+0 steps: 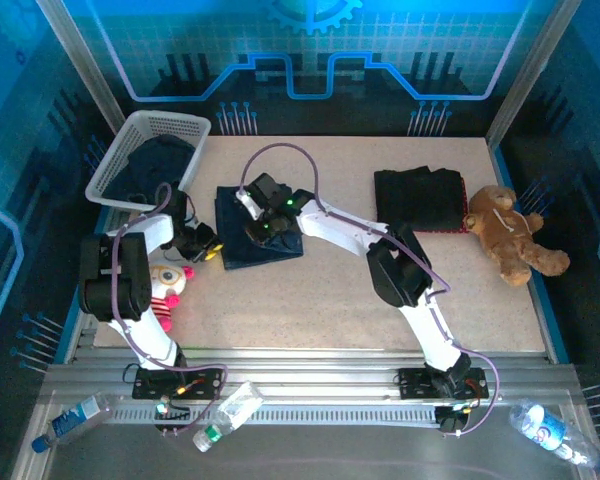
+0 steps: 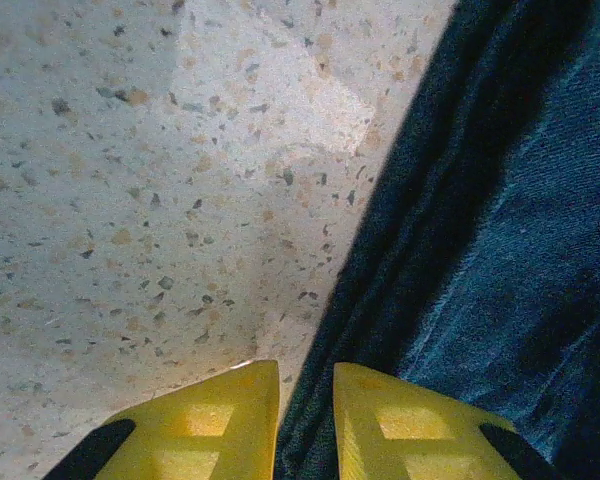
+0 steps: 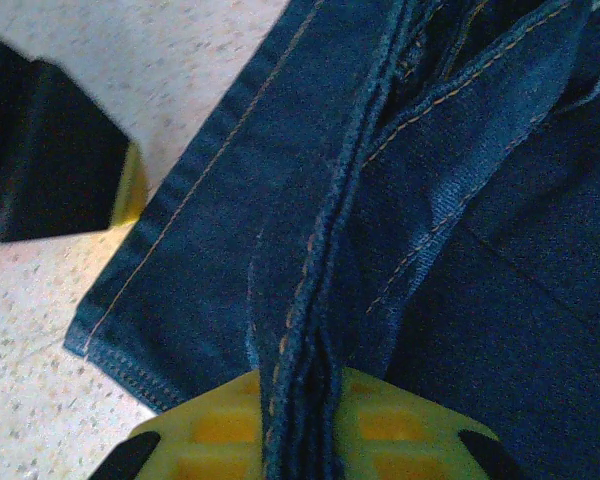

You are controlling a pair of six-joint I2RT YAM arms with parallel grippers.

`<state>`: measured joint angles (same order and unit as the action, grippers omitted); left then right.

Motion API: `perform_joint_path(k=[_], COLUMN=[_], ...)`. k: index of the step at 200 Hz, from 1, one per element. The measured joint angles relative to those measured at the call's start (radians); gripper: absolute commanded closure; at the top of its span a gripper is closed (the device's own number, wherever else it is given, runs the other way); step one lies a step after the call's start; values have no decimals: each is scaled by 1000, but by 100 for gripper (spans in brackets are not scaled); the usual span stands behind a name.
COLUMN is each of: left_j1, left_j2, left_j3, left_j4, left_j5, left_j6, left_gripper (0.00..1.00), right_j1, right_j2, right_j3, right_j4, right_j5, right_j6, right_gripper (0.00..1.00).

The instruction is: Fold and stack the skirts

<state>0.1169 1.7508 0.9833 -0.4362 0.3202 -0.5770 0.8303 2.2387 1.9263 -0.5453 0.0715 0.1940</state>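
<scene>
A dark blue denim skirt [image 1: 280, 250] lies folded left of the table's middle. My right gripper [image 1: 263, 228] sits on top of it. In the right wrist view that gripper [image 3: 300, 375] is shut on a bunched, orange-stitched seam of the denim skirt [image 3: 230, 220]. My left gripper [image 1: 208, 247] is at the skirt's left edge. Its yellow fingers [image 2: 220, 410] stand narrowly apart with the denim hem [image 2: 500, 250] running in between them. A folded black skirt [image 1: 420, 198] lies at the back right. More dark cloth [image 1: 160, 160] sits in the basket.
A white basket [image 1: 170, 122] stands at the back left corner. A brown teddy bear [image 1: 510, 235] lies at the right edge beside the black pile. A pink-and-white plush toy [image 1: 165, 285] lies by the left arm. Plastic bottles [image 1: 230, 410] lie on the front rail.
</scene>
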Motion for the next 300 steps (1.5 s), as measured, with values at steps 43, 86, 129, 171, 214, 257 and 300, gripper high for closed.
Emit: perform_joint_path(k=[43, 86, 129, 171, 214, 257, 300], left_j1=[0, 0, 0, 18, 22, -73, -169], left_j2=[0, 0, 0, -57, -284, -331, -190], left_j3=[2, 3, 3, 4, 24, 25, 25], left_j4=[0, 0, -1, -42, -74, -28, 90], left_j5=[11, 11, 11, -13, -63, -37, 3], left_j6=[1, 0, 1, 0, -17, -88, -168], left_gripper=[76, 76, 76, 69, 69, 68, 69], right_j1=[3, 43, 74, 72, 62, -66, -204], right_j2=[11, 151, 243, 218, 37, 61, 348], right_j3=[34, 215, 281, 269, 192, 294, 526], right_j4=[-9, -57, -110, -151, -187, -164, -214], right_j5=[93, 85, 80, -17, -125, -148, -156], right_j6=[41, -22, -55, -160, -240, -133, -61], right_gripper=[100, 100, 90, 43, 47, 94, 100])
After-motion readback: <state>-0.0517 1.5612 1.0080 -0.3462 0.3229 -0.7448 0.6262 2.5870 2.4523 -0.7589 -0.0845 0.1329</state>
